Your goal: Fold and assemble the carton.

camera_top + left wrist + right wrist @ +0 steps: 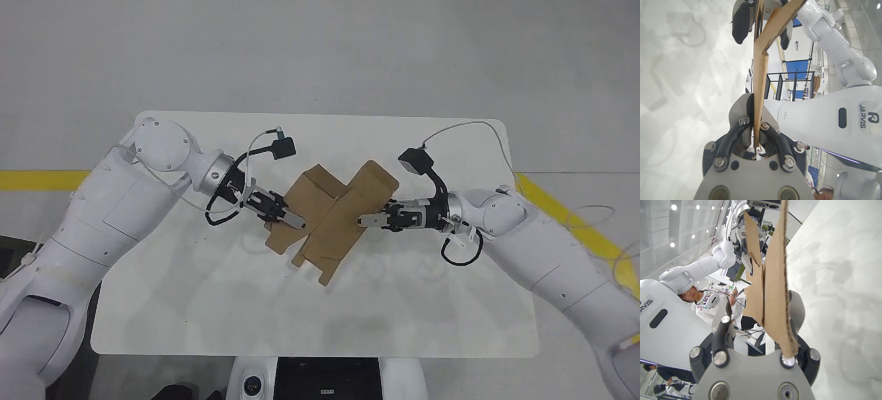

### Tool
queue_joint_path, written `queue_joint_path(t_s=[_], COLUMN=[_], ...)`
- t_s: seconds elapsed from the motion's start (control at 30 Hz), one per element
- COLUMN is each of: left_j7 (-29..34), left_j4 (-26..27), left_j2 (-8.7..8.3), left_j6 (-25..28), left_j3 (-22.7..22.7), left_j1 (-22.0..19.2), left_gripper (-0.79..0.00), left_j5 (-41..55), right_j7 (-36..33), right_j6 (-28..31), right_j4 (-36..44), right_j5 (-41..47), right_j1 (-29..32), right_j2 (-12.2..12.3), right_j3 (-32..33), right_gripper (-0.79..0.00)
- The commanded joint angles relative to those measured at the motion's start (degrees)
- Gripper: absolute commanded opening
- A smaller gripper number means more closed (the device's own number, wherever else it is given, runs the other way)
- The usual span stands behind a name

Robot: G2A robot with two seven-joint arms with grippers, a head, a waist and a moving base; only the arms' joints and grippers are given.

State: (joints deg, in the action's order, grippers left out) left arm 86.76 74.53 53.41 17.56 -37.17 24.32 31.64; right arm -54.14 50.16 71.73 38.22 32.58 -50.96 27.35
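The left gripper (755,111) has its jaws pinched on one edge panel of the carton (335,215). The carton is brown cardboard with its panels bent at an angle, held between the two arms over the middle of the white table (200,300). At the carton's far end the right gripper (761,306) has its jaws spread, with one finger (797,309) just beside a panel; whether they touch cannot be confirmed.
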Motion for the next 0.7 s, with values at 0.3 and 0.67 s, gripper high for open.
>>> queue_joint_path(t_s=[0.3, 0.67], left_j7=[-1.00, -10.33], left_j4=[0.15, -7.28], left_j2=[-0.82, -0.17], left_j6=[0.99, 8.47], left_j3=[2.00, 0.23], left_j1=[-0.84, -0.90], left_gripper=[0.000, 0.000], left_j5=[2.63, 4.17], right_j7=[1.56, 3.94], right_j6=[1.56, 3.92], right_j4=[-1.08, -7.47], right_j5=[4.44, 8.90], right_j1=[-1.76, -1.32], right_j2=[0.46, -0.20], right_j3=[-3.83, -3.45], right_gripper=[-0.785, -0.785])
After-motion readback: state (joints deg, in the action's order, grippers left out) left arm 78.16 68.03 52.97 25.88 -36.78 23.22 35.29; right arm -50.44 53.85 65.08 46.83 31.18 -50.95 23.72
